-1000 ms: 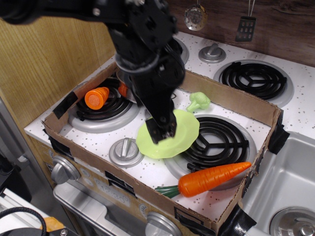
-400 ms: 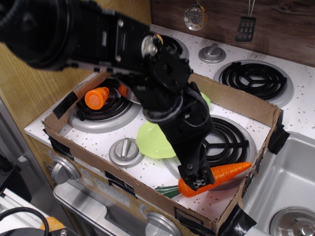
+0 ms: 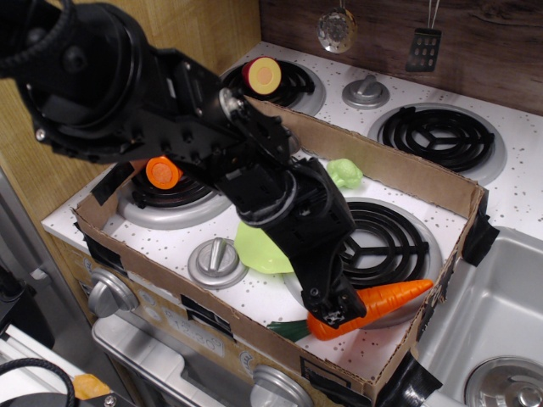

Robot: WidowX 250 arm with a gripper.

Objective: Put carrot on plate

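The long orange carrot [image 3: 386,303] lies at the front right of the cardboard tray, with its green stem end [image 3: 291,331] pointing left. My black gripper [image 3: 334,312] is down on the carrot's thick end. Its fingers cover that end, and I cannot tell whether they are closed on it. The light green plate [image 3: 257,248] lies in the tray's middle, left of the carrot, mostly hidden by my arm.
A short stubby orange piece [image 3: 162,172] sits on the front left burner. A green broccoli toy [image 3: 344,172] lies behind the plate. The cardboard tray wall [image 3: 399,170] surrounds the area. A sink [image 3: 501,322] is at the right. A steel knob [image 3: 217,259] stands left of the plate.
My arm has swung from over the plate to the front right and come down onto the carrot's thick end. The carrot and plate have stayed in place.
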